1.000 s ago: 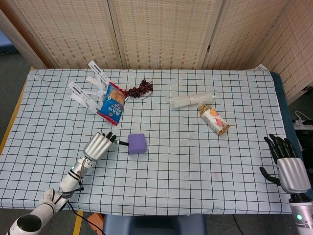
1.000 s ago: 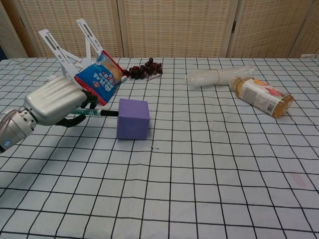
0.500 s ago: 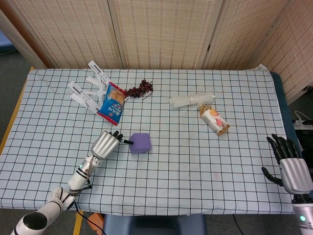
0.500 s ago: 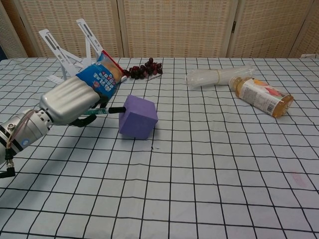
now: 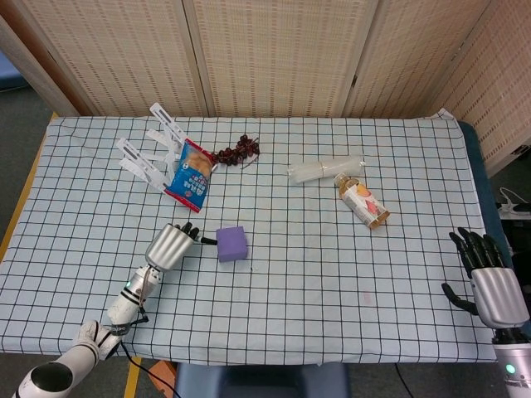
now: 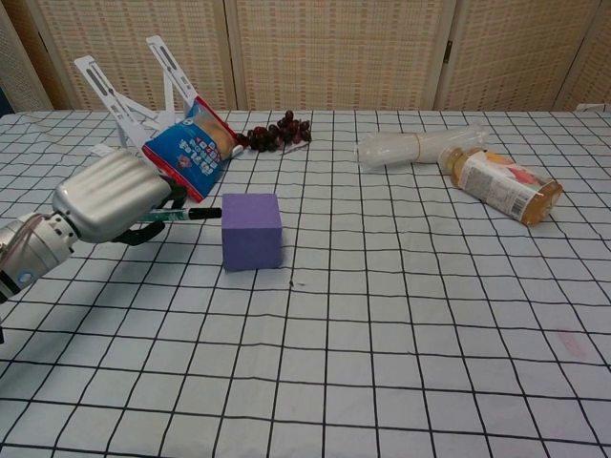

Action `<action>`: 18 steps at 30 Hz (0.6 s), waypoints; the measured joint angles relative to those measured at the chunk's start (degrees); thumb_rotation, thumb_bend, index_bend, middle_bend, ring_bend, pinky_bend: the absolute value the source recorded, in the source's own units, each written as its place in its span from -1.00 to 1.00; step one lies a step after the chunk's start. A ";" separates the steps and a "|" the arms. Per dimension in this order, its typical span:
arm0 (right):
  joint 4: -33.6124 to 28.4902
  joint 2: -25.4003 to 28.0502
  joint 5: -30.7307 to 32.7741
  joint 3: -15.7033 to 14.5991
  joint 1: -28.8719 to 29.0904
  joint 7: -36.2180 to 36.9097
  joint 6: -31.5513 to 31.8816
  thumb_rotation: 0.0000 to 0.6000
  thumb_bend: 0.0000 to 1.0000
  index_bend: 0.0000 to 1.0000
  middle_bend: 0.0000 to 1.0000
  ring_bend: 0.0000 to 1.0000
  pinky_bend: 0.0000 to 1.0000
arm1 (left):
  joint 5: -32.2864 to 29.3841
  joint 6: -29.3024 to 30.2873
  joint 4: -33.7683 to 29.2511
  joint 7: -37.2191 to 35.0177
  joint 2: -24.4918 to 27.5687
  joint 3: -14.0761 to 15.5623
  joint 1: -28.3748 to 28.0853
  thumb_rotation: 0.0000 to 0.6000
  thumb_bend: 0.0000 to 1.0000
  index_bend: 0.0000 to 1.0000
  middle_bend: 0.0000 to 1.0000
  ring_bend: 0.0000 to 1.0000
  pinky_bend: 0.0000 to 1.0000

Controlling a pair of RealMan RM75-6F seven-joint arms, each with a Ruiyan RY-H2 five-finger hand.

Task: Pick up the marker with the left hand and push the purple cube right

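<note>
The purple cube sits flat on the checked cloth left of centre. Just left of it, my left hand grips the marker, whose dark tip points right at the cube's left face with a thin gap showing in the chest view. My right hand hovers at the table's near right corner, fingers spread and holding nothing; the chest view does not show it.
A blue snack bag leans on a white folding rack at the back left, with dark grapes beside it. A rolled clear plastic bag and a lying bottle are right of centre.
The left hand pushed in and tipped the cube half a second ago, then drew back left. The cube has settled flat again, about where it started. The right hand barely moved.
</note>
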 measured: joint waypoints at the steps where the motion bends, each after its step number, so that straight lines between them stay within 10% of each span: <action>1: -0.03 -0.03 -0.04 -0.02 0.01 -0.06 0.00 1.00 -0.65 -1.00 -1.00 -1.00 -1.00 | -0.14 -0.12 -0.10 0.16 0.14 0.00 0.20 1.00 0.24 0.62 0.67 0.60 1.00; 18: -0.30 0.28 -0.36 -0.19 -0.01 0.27 0.05 1.00 -0.65 -1.00 -1.00 -1.00 -1.00 | -1.65 -2.63 -2.41 7.60 0.10 -0.98 0.25 1.00 0.25 0.63 0.69 0.60 1.00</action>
